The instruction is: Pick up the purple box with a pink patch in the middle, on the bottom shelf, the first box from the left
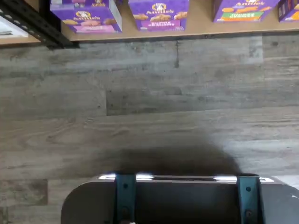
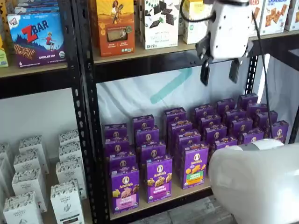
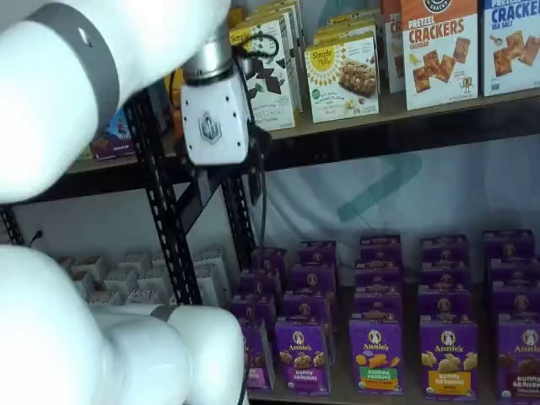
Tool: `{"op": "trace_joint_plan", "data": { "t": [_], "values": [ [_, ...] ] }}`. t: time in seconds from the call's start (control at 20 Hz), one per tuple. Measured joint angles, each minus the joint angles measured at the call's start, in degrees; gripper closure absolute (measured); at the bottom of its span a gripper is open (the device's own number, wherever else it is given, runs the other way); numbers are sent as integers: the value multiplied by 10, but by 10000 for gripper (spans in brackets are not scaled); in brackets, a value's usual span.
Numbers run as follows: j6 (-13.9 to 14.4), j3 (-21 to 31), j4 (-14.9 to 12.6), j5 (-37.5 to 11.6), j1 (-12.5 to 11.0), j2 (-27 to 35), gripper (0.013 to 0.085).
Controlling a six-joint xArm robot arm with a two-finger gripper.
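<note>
Purple box with its pink band stands upright at the front left of the bottom shelf, well below the pincer and off to its left in a shelf view; nothing touches it. In the wrist view the same box sits at the shelf's front edge by a black upright, with grey wood-look floor between it and the dark mount with teal brackets.

Just beside the purple box, on the side nearer the pincer, stands a second purple box with a darker, purplish-pink band, then one with a green-and-orange patch; more purple rows run back behind them. The pincer hangs in the air in front of the upper shelf's edge, white body above, two black fingers pointing down with a plain gap between them and nothing in it. Behind it, on the upper shelf, stands an orange box.
</note>
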Motion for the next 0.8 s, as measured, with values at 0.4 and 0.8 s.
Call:
{"op": "trace_joint_plan", "data": {
  "t": [0.4, 0.8],
  "values": [
    [40, 89, -13, -85, 44, -16, 130],
    [55, 164, -12, -173, 64, -10, 130]
  ]
}}
